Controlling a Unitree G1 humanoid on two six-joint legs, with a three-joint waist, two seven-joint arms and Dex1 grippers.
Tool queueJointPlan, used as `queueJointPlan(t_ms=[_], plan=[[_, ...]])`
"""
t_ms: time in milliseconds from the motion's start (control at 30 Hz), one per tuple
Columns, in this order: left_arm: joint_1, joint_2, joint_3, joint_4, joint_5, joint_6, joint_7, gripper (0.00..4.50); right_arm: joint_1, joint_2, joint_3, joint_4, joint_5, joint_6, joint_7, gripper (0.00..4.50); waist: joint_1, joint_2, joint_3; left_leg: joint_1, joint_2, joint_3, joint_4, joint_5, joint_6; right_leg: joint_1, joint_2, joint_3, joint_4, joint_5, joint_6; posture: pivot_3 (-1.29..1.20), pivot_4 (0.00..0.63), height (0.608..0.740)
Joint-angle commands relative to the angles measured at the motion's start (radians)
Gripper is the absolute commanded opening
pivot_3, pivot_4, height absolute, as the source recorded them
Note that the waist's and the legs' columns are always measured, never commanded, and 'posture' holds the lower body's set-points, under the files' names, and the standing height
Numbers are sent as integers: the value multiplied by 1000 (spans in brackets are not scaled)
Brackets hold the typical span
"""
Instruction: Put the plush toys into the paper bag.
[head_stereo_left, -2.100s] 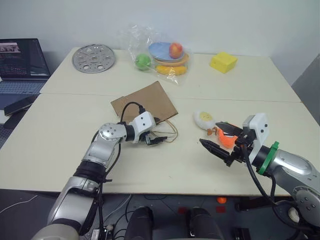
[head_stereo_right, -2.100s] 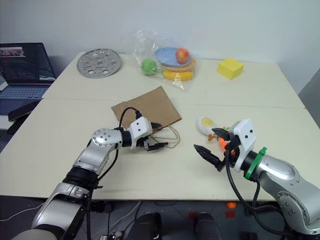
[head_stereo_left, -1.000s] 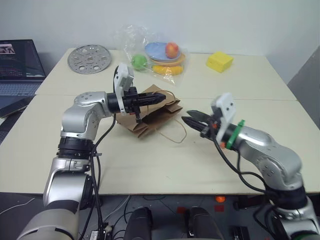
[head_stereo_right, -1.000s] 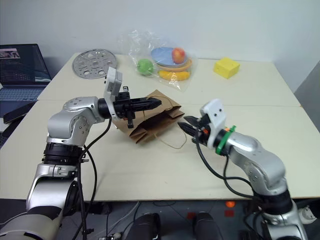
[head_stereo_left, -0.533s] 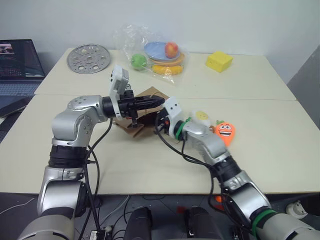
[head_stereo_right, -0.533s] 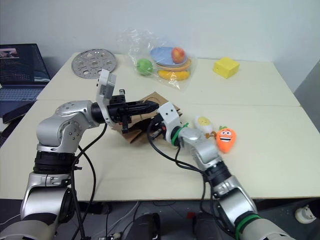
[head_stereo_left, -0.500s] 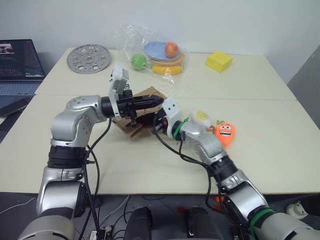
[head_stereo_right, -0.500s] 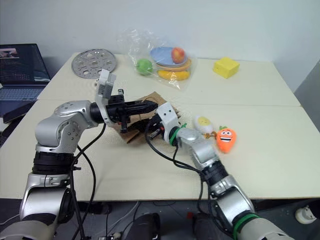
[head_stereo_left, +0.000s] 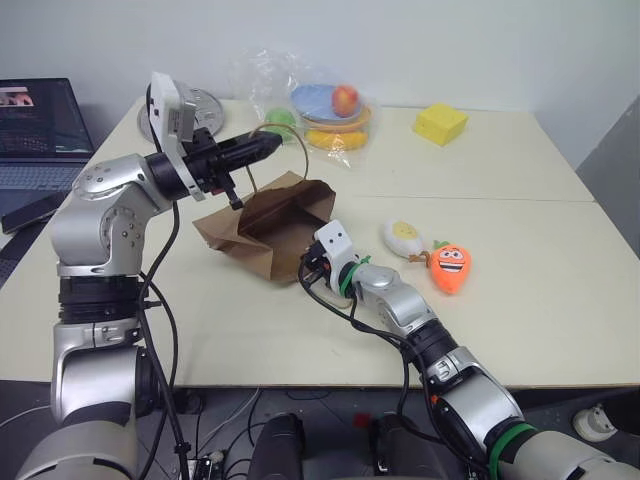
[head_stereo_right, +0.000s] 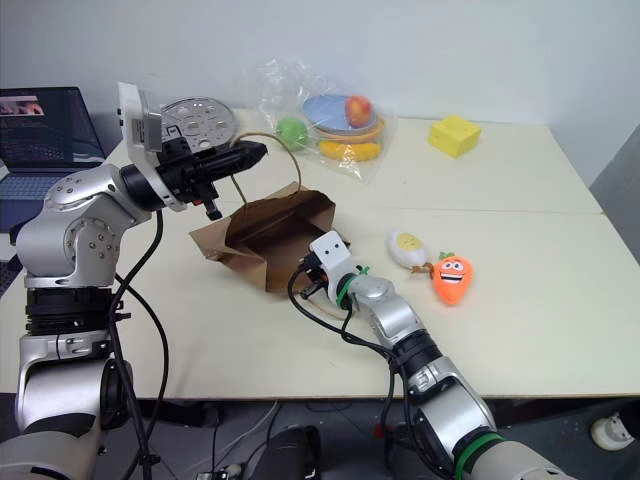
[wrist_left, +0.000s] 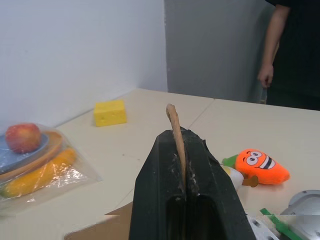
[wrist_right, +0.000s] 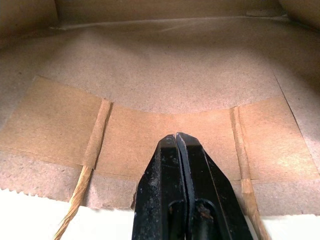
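The brown paper bag (head_stereo_left: 268, 222) lies on the table with its mouth gaping toward me. My left gripper (head_stereo_left: 266, 143) is raised above it, shut on one looped cord handle (wrist_left: 172, 114) and pulling the upper side up. My right gripper (wrist_right: 176, 138) is shut, its tips on the lower lip of the bag's mouth, inside the opening. I cannot tell whether it pinches the paper. Two plush toys lie on the table right of the bag: a white-and-yellow egg (head_stereo_left: 404, 238) and an orange carrot (head_stereo_left: 450, 268). Both are apart from the grippers.
At the back of the table are plastic-wrapped fruit (head_stereo_left: 333, 106), a yellow block (head_stereo_left: 440, 122) and a round metal disc (head_stereo_right: 203, 116). A laptop (head_stereo_left: 40, 125) stands at the far left. A person (wrist_left: 292, 47) stands beyond the table's right end.
My left gripper has risen and swung left with the handle, lifting the bag's upper side and opening its mouth. My right gripper has sunk to the bag's lower lip.
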Motion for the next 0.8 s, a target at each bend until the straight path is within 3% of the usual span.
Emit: queueJointPlan(t_ms=[33,267,467,633,800], plan=[[-88,18,77,22,6,-105,59,0,11,3,-10,-13,-21,15,-4,23,-1,0,0,0,0,0,0,0,0,0,0,0,0,0,0,0,150,740],[-98,31,78,9,13,-161,58,0,3,1,-24,6,-24,11,-2,23,-2,0,0,0,0,0,0,0,0,0,0,0,0,0,0,0,150,740],[25,27,33,-40,29,-134,26,0,-14,-9,-58,-3,-11,2,-5,23,-2,0,0,0,0,1,0,0,0,0,0,0,0,0,0,0,150,740],[124,15,-30,-117,58,-157,-1,0,-5,22,-157,-91,83,-55,19,23,1,0,0,0,0,1,0,0,0,0,0,0,0,0,0,0,150,740],[139,14,-60,-124,70,-157,-12,0,40,3,-151,-236,104,-119,98,23,-1,-1,0,0,0,1,-1,0,0,0,0,0,0,0,0,0,150,740]])
